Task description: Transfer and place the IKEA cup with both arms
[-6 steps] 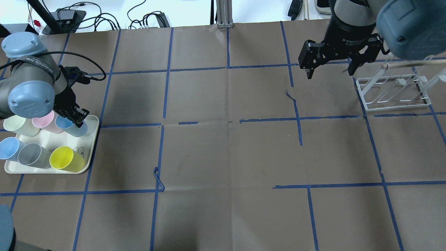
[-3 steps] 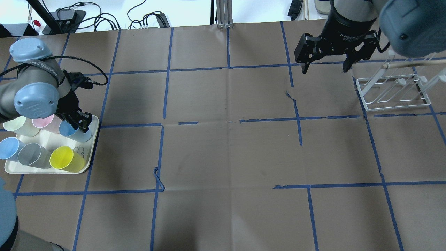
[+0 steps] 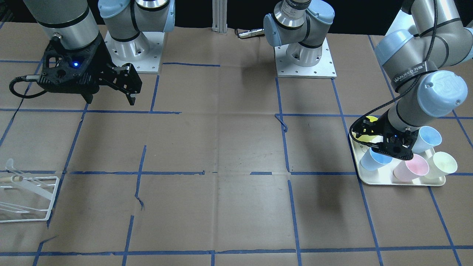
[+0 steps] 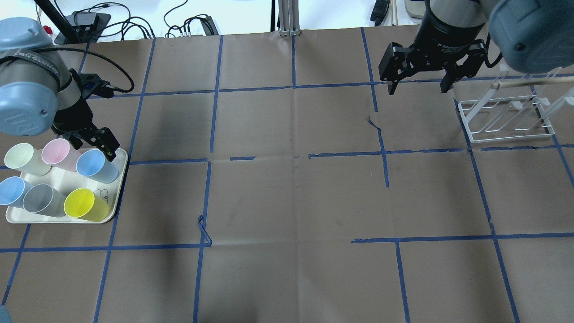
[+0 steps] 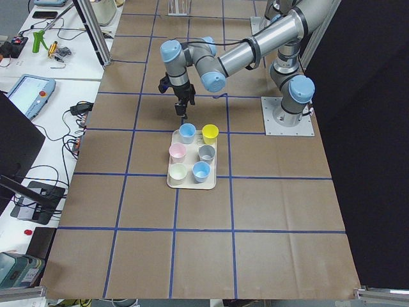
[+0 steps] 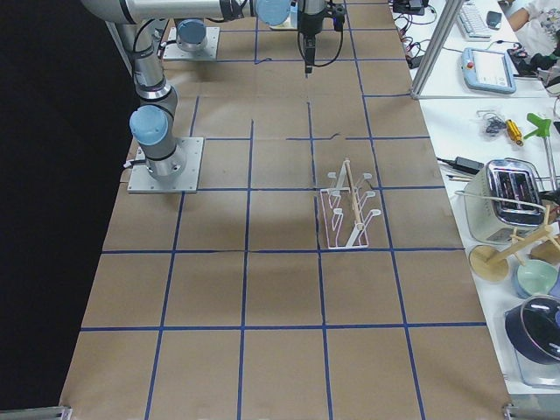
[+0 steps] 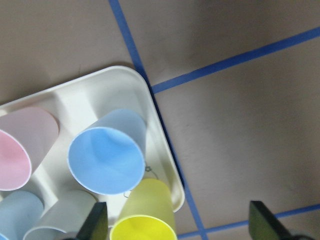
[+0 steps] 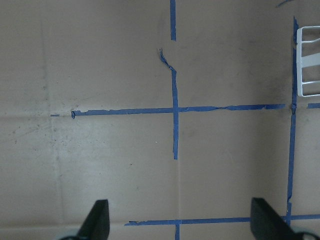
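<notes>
The IKEA cup (image 4: 96,166), pale blue, stands upright at the far right corner of the white tray (image 4: 58,220). It also shows in the left wrist view (image 7: 106,159) and the front view (image 3: 374,159). A second blue cup (image 4: 10,190) stands at the tray's left side. My left gripper (image 4: 93,147) is open and empty, raised just above the cup's far side. Its fingers (image 7: 95,225) show wide apart with nothing between them. My right gripper (image 4: 417,89) is open and empty, hanging over the far right of the table.
The tray also holds a pink cup (image 4: 60,154), a pale green cup (image 4: 22,159), a grey cup (image 4: 42,200) and a yellow cup (image 4: 85,205). A white wire rack (image 4: 506,121) stands at the far right, just beside my right gripper.
My left gripper, which had its fingers down around the blue cup, has risen and drawn back from it. The cup stays on the tray. The right gripper shifted slightly farther back.
</notes>
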